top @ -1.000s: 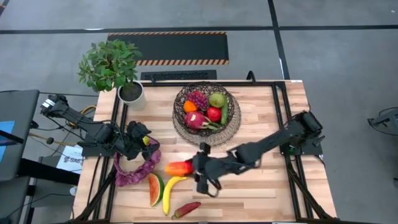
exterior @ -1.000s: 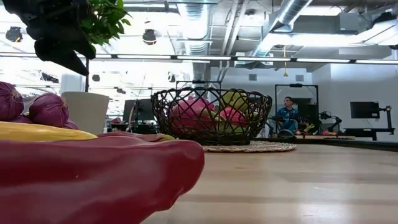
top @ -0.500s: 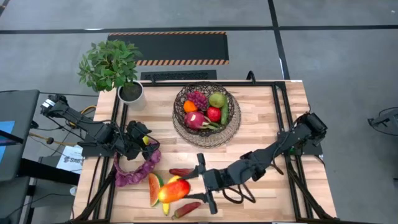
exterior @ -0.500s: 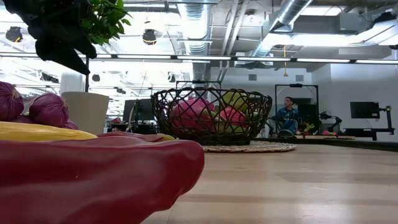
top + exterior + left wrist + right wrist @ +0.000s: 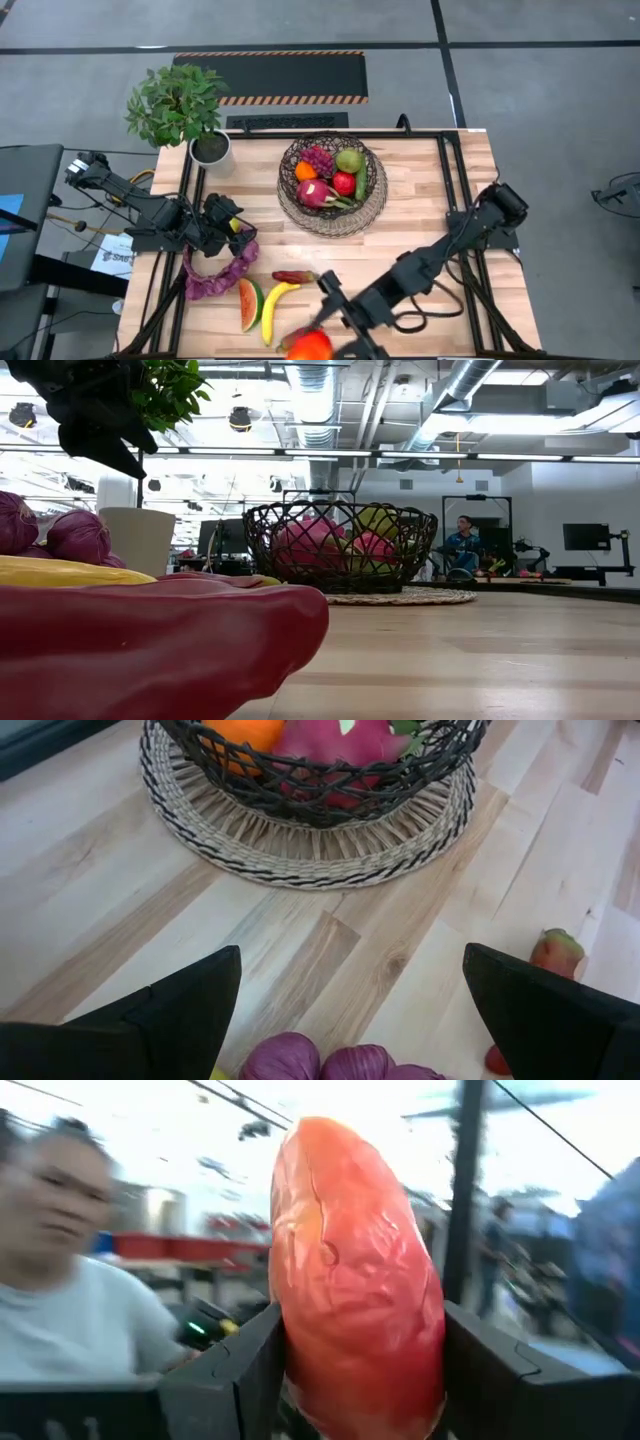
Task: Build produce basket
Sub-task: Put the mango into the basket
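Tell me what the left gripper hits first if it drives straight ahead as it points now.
Probably the basket: the open left gripper faces its woven mat across bare wood. The purple string lies just under its fingers; depth is unclear.

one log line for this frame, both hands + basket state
right hand: shut on red-orange fruit, at table's near edge | left hand: open, over purple string | basket: partly filled

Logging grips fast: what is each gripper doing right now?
Left gripper: open, empty, over the purple string of bulbs.
Right gripper: shut on the red-orange mango-shaped fruit.
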Controlling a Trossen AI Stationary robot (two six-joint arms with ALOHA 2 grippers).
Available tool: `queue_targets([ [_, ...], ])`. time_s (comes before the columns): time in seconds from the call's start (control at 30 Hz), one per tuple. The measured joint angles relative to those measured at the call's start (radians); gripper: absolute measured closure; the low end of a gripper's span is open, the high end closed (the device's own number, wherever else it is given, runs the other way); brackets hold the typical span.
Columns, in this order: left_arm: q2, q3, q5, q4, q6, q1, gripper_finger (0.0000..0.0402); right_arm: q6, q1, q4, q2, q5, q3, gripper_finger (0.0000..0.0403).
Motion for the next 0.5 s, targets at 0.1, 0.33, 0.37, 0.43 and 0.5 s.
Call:
queue_targets([
  [0.1, 0.000, 0.000, 0.000, 0.000, 0.010, 0.000, 0.0034, -0.029, 0.022, 0.059, 0.000, -0.057, 0.000, 0.0169],
  [0.33, 0.000, 0.000, -0.002, 0.000, 0.031, 0.000, 0.0034, -0.061, 0.067, 0.131, 0.000, -0.137, 0.000, 0.0168],
  [0.37, 0.000, 0.000, -0.002, 0.000, 0.035, 0.000, 0.0034, -0.050, 0.073, 0.130, 0.000, -0.149, 0.000, 0.0168],
  [0.43, 0.000, 0.000, -0.002, 0.000, 0.040, 0.000, 0.0034, -0.008, 0.079, 0.116, 0.000, -0.181, 0.000, 0.0168],
  [0.5, 0.000, 0.000, -0.002, 0.000, 0.040, 0.000, 0.0034, 0.062, 0.084, 0.082, 0.000, -0.240, 0.000, 0.0168],
])
